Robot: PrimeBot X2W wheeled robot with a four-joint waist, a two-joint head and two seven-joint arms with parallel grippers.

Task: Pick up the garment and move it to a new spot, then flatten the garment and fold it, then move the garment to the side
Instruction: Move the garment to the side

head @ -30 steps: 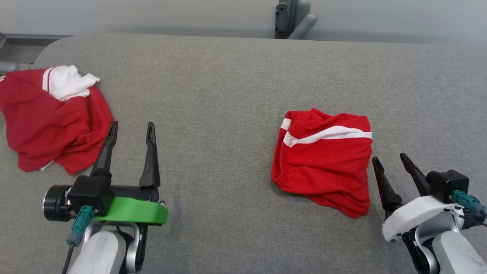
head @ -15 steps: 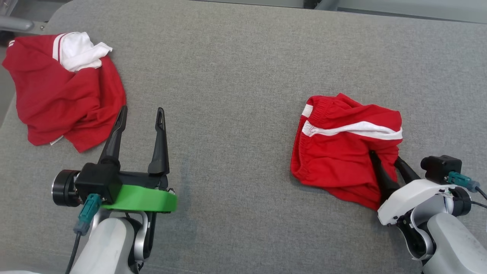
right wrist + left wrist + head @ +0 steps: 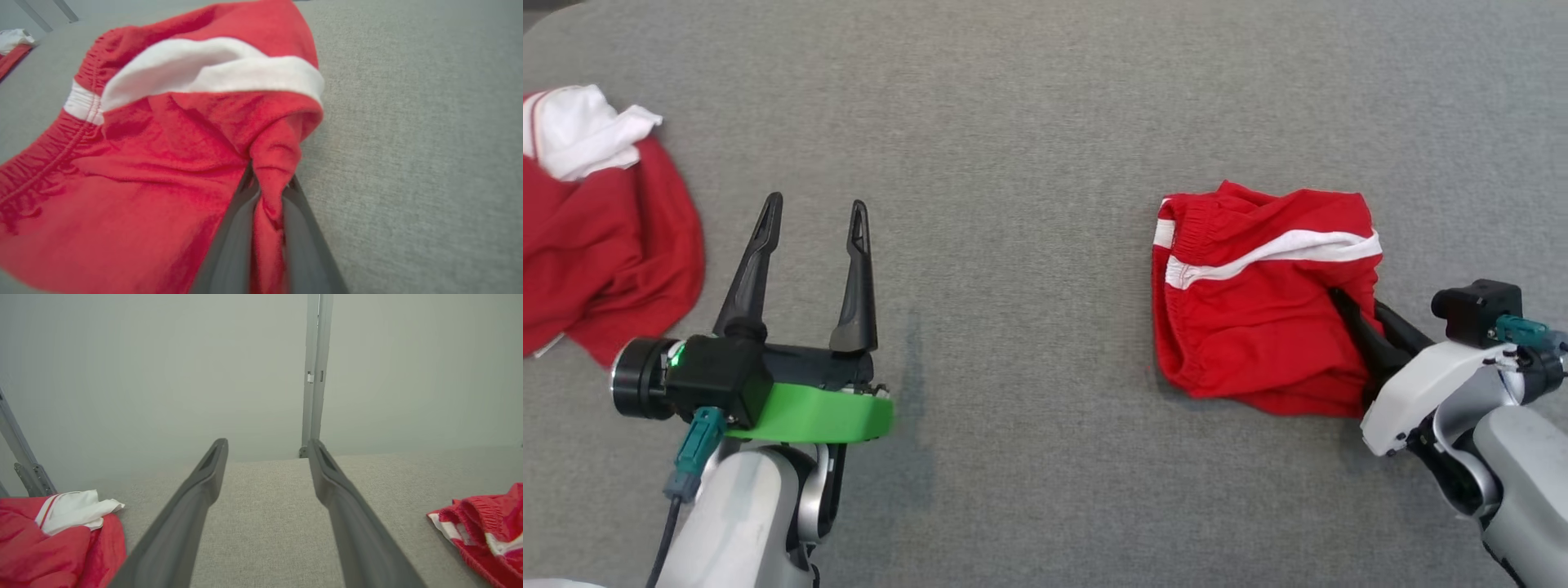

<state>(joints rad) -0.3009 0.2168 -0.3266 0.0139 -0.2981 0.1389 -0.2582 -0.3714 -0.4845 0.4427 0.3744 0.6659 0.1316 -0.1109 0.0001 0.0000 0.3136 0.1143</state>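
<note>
The right hand (image 3: 1360,314) is pressed together on a narrow ridge of cloth at the right edge of the red shorts (image 3: 1250,327) with a white stripe and a gathered elastic waistband. In the right wrist view its two dark fingers close in on that raised fold of the shorts (image 3: 163,163), with the hand (image 3: 269,183) low against the grey fabric-covered bench (image 3: 1029,122). The shorts lie bunched in the right half of the head frame, stripe towards the top, waistband at the left.

The left hand (image 3: 814,204) is spread wide and pinches nothing; it hovers at the lower left of the frame, over bare bench. In its own wrist view the hand (image 3: 267,445) points at the far edge, the shorts (image 3: 490,522) at the lower right.

The step in hand looks like the pick-up. The pinch holds only a thin ridge, so I judge a slow, straight lift is best, watching whether the fold slides out between the fingers. Raise until the lowest hem is off the bench before travelling sideways, or the cloth will drag and roll up. The bare middle of the frame seems the natural new spot, well apart from the crumpled red and white garment (image 3: 605,245) at the upper left, also seen in the left wrist view (image 3: 49,547).
</note>
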